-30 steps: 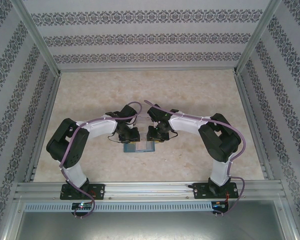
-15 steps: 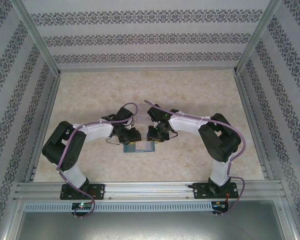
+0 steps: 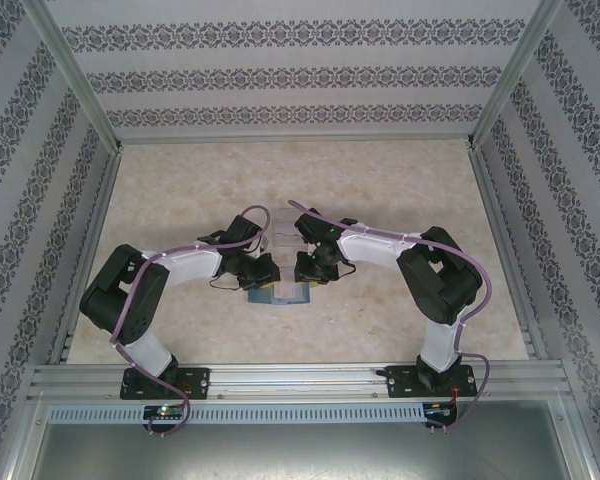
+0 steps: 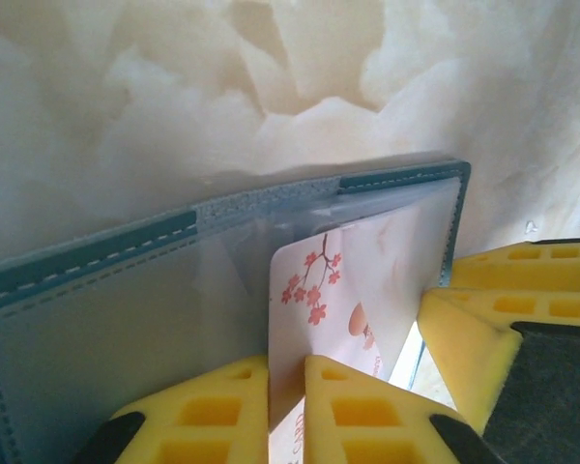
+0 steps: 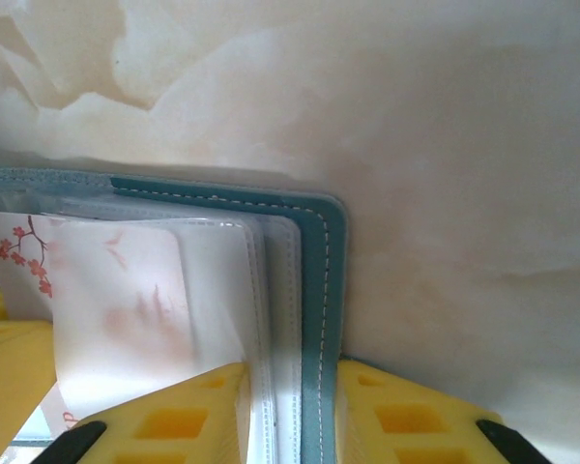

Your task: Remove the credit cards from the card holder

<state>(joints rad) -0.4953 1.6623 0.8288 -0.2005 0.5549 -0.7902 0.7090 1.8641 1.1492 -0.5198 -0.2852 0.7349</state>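
Marbled beige table (image 3: 180, 200), papered walls on three sides. Just toward 6 o'clock from its middle lies the card holder (image 3: 278, 294), open, teal cover down and clear sleeves up. In the left wrist view a white credit card (image 4: 314, 280) with red blossom print stands partly out of a sleeve. Its lower end is between the yellow fingers of the left gripper (image 4: 287, 367), which are still closing onto it. The rest of the card (image 5: 126, 290), pale with faint reddish marks, sits inside the sleeve at the holder's 3 o'clock side. There the right gripper (image 5: 290, 375) clamps the stitched teal edge and sleeve ends, jaws closed on the holder. A clear tray (image 3: 280, 235) sits at the holder's 12 o'clock, between the wrists.
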